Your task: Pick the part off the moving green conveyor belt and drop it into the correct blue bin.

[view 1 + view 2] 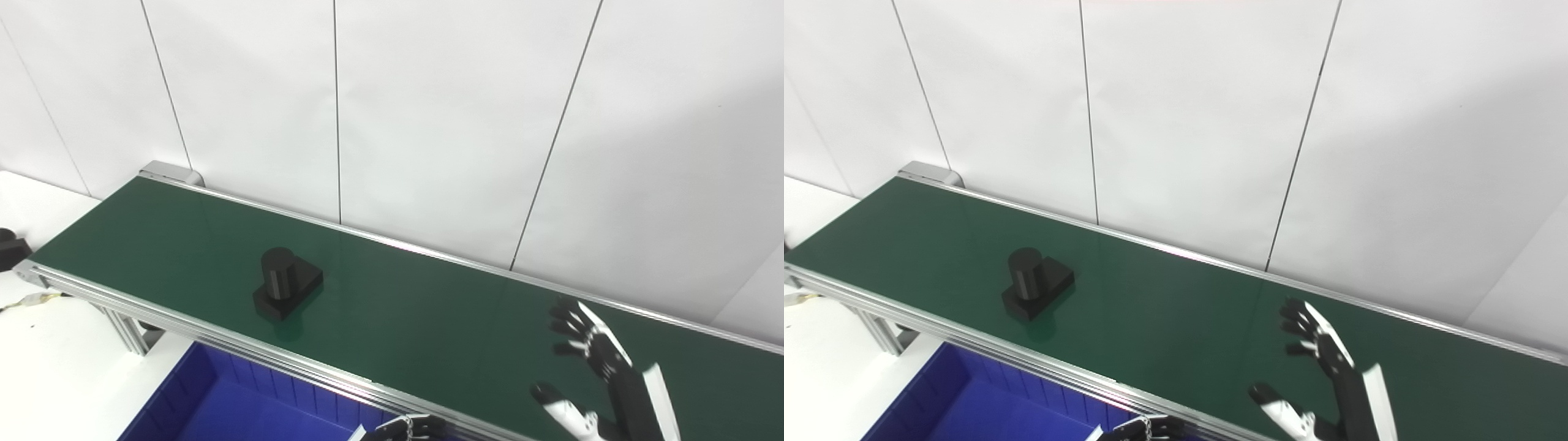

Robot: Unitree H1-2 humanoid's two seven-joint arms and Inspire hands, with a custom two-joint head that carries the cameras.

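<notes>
Left eye view: green conveyor belt [429, 306] running from far left to near right. Black part [286, 283], a cylinder standing on a square base, rests on the belt left of centre. Blue bin [245, 404] below the belt's near edge, left. Right hand [591, 373] raised over the belt at right, fingers spread, holding nothing, well apart from the part. Left hand [407, 427] barely visible at the bottom edge; state cannot be told.

Right eye view: same layout; white tabletop [821, 373] at near left.
</notes>
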